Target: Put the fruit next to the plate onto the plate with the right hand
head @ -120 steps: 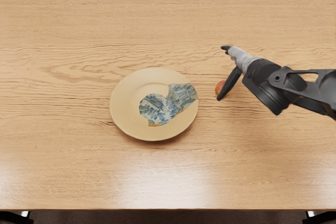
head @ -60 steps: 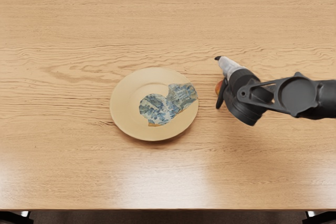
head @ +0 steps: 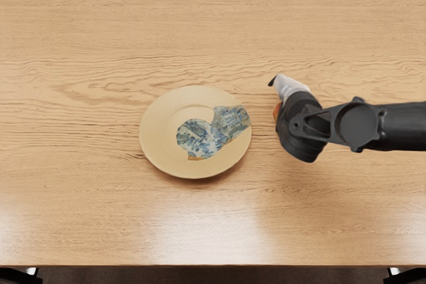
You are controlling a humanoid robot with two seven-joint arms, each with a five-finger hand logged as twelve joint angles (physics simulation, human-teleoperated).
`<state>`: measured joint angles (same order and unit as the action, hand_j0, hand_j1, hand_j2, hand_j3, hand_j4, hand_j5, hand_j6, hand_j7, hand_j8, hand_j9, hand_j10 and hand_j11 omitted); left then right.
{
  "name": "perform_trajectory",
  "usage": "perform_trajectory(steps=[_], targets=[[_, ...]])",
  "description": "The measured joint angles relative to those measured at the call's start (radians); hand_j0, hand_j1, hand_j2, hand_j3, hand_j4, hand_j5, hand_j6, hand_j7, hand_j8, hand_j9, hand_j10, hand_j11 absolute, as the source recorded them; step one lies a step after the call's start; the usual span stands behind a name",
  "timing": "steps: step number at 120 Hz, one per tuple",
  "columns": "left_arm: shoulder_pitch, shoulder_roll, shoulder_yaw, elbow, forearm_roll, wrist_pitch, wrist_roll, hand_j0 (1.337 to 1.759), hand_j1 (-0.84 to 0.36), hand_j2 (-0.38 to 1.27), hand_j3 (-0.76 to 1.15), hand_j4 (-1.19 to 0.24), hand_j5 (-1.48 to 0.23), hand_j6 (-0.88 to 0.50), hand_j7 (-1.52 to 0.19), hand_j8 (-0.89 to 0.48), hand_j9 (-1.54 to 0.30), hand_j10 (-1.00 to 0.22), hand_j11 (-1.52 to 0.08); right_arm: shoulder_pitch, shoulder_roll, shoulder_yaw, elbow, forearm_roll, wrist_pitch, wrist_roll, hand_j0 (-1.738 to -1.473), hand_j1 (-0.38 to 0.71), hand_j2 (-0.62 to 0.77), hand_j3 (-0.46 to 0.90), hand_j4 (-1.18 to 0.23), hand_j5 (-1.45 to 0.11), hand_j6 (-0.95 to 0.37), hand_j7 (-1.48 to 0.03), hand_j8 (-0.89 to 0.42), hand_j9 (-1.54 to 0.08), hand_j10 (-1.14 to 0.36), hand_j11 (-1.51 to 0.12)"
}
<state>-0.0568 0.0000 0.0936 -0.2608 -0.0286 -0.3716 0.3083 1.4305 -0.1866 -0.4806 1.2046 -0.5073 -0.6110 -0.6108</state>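
step: grasp | right hand [head: 291, 98] covers fruit [head: 275, 110], just right of plate [head: 150, 131] | hold on fruit: cannot tell | next: secure hold, lift, carry left over plate

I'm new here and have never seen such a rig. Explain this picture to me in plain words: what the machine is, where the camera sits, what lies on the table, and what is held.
This is a simulator's render, not a photograph. The camera sits in a humanoid robot's head and looks down at a slant on a wooden table. The dark limb coming in from the picture's right edge is the right arm. At its end, the right hand sits right over a small orange fruit, of which only a sliver shows. From here you cannot tell whether the hand grips it. To the left of the fruit, apart from it, lies a tan plate with a blue patterned patch. The fruit is not on the plate yet. The left arm is out of view.
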Motion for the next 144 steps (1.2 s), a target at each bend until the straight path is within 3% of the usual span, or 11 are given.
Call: perform_trajectory(steps=[61,94,118,144], targets=[[0.0,0.0,0.0,0.0,0.0,0.0,0.0,1.658,0.35,0.0,0.0,0.0,0.0,0.0,0.0,0.0,0.0,0.0,0.0,-0.008,0.008,-0.004,-0.001,0.0,0.0,0.0,-1.658,0.22,-0.09,0.0,-0.48,-0.62,-0.48,-0.62,-0.48,-0.62,-0.46,-0.62],[0.0,0.0,0.0,0.0,0.001,0.0,0.0,1.658,0.35,0.0,0.0,0.0,0.0,0.0,0.0,0.0,0.0,0.0,0.0,-0.018,0.009,-0.002,0.0,-0.01,0.0,-0.001,-1.652,0.26,-0.05,0.0,-0.62,-0.73,-0.6,-0.76,-0.4,-0.76,-0.37,-0.79],[0.0,0.0,0.0,0.0,0.0,0.0,0.0,1.658,0.35,0.0,0.0,0.0,0.0,0.0,0.0,0.0,0.0,0.0,0.0,-0.021,0.01,0.005,0.004,-0.005,0.001,-0.001,-1.651,0.31,0.11,0.0,-0.7,-0.86,-0.69,-0.89,-0.37,-0.88,-0.38,-0.92],[0.0,0.0,0.0,0.0,0.0,-0.001,0.0,1.658,0.35,0.0,0.0,0.0,0.0,0.0,0.0,0.0,0.0,0.0,0.0,-0.016,0.005,0.031,0.006,-0.001,0.001,-0.001,-1.653,0.28,0.28,0.0,-0.74,-0.94,-0.73,-0.95,-0.45,-0.95,-0.47,-0.97]])
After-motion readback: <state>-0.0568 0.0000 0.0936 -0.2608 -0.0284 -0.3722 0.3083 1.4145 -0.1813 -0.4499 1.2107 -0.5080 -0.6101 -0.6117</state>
